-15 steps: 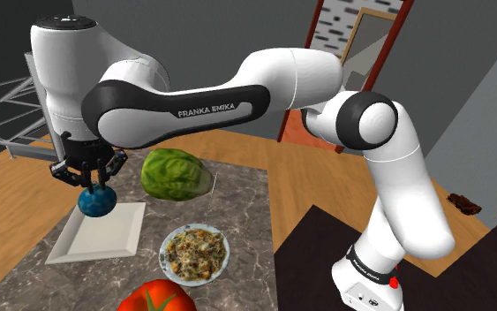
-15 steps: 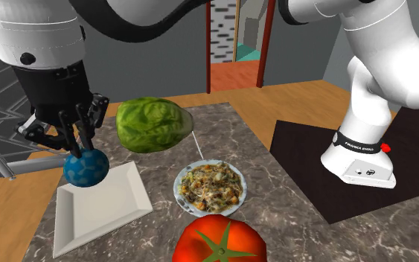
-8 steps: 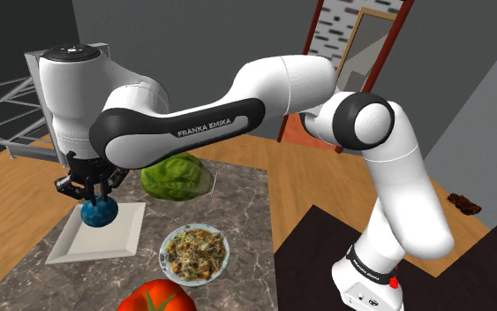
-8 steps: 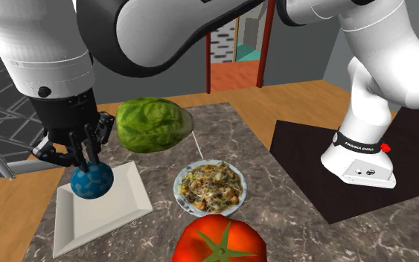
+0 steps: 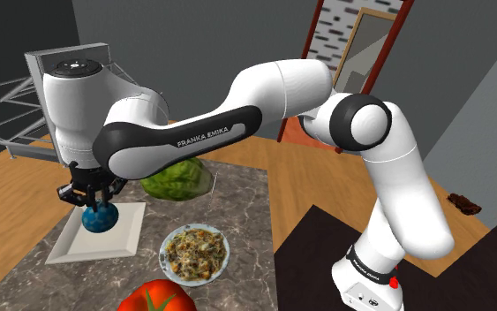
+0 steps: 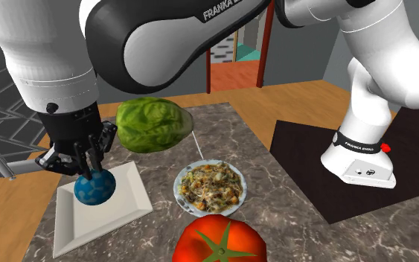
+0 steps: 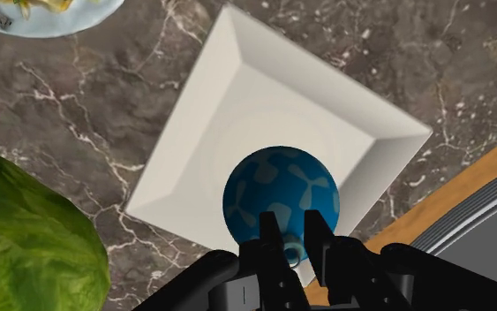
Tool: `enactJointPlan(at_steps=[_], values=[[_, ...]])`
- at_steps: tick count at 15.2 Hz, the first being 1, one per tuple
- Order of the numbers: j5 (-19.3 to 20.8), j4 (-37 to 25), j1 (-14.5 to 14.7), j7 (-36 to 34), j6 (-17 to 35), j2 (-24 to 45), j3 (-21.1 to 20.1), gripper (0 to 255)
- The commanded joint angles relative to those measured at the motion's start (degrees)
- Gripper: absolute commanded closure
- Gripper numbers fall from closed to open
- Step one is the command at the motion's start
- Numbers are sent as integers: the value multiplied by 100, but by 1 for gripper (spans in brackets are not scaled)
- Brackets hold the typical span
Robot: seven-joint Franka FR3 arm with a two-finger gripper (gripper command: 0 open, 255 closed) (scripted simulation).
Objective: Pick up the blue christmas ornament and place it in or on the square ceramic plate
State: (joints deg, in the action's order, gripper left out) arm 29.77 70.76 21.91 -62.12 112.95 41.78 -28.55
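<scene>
Shoulder view, counter (image 5: 237, 208): dark marbled slab across the lower left of the frame; carries everything listed below.
Square plate (image 5: 77, 248): plain white, raised rim, sunken well; lower left of the frame. Destination; nothing rests freely in it yet.
Gripper (image 7: 295, 231): clenched on the ornament's neck, above the plate.
Blue ornament (image 7: 277, 196): hangs from the gripper low over the plate's well; whether it touches the plate cannot be told. Pickup judged done; letting go and backing away are left.
Ornament surface: round, smooth ball, deep blue with paler blue petal-like patches.
Ornament neck (image 7: 292, 255): short blue stub, pinched in the gripper.
</scene>
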Motion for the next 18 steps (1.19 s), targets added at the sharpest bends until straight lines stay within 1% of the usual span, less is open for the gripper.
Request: enactJointPlan(at_steps=[1, 3, 4, 9, 13, 18], values=[[0, 2, -1, -1, 3, -1, 0, 255], [0, 2, -1, -1, 3, -1, 0, 255], [1, 2, 0, -1, 3, -1, 0, 0], [0, 2, -1, -1, 3, -1, 0, 0], [-132, -268, 45, 89, -514, -272, -96, 0], [-132, -268, 45, 89, -514, -272, -96, 0]])
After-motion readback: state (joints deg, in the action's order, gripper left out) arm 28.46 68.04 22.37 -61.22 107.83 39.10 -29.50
